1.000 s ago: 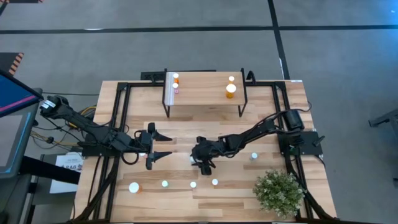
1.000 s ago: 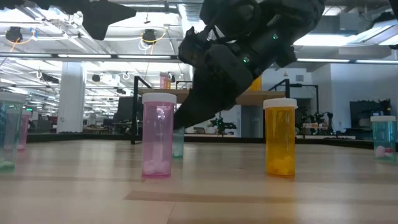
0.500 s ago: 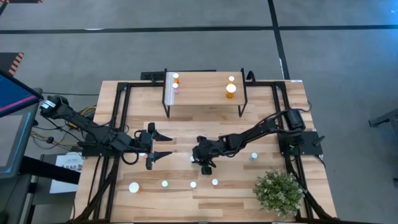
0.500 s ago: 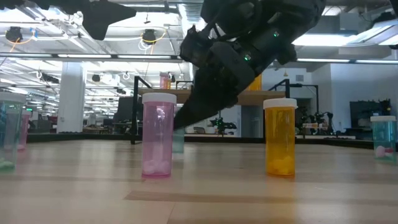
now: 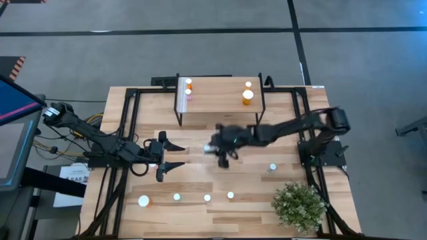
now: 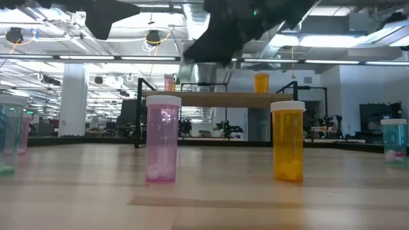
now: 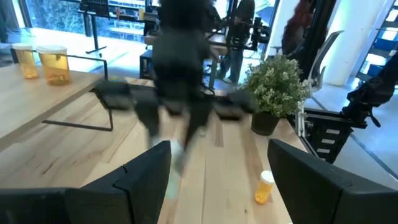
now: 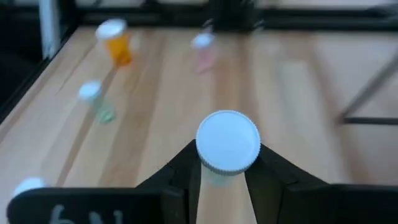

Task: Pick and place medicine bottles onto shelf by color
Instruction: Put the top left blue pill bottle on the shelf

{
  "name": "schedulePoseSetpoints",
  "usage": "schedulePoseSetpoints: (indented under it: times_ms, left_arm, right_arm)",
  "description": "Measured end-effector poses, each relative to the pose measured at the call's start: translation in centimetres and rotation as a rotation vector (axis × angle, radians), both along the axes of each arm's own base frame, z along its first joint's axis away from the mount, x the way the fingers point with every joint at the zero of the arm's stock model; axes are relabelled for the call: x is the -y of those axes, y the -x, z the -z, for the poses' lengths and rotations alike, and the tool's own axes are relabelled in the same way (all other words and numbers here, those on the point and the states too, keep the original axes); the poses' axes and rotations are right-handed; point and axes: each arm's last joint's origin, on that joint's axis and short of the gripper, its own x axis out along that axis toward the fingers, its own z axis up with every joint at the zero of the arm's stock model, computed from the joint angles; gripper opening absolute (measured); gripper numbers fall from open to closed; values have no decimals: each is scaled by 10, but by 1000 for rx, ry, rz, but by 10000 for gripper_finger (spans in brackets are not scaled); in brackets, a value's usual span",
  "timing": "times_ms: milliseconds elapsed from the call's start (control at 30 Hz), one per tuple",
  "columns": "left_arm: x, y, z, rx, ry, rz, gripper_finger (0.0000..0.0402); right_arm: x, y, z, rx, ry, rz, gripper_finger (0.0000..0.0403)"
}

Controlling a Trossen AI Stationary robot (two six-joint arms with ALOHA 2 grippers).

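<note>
No readable label or brand on any bottle. Right gripper point(image 8: 225, 177), center of the high view in front of the shelf point(image 5: 217, 100), is closed narrow on a white-cap bottle point(image 8: 227, 143), lifted above the table. Left gripper point(image 5: 172, 155), center-left, stands wide, holds nothing. Pink bottle point(image 6: 162, 137) & orange bottle point(image 6: 287, 139) stand on the table point(image 6: 204, 198).

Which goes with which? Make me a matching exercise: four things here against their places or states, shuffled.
1. left pincer
2. right pincer
3. plant
4. shelf

A. bears orange bottles
B. shut on a white-capped bottle
C. open, holding nothing
D. at the near right corner of the table

Pairs: 1-C, 2-B, 3-D, 4-A
</note>
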Motion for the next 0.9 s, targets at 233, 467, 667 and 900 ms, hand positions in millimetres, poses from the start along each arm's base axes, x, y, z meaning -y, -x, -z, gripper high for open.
schedulePoseSetpoints:
  times_ms: [233, 467, 667, 900]
  left_arm:
    - [0, 0, 0, 4, 0, -1, 255]
    - [-1, 0, 0, 5, -5, -24, 255]
    - [-1, 0, 0, 5, -9, -28, 255]
    - [-1, 0, 0, 5, -9, -32, 255]
  right_arm:
    - [50, 26, -57, 168, 9, 89, 128]
    - [83, 40, -71, 206, -9, 119, 128]
    - [102, 43, -71, 211, -8, 166, 129]
    - [120, 39, -92, 274, -8, 191, 130]
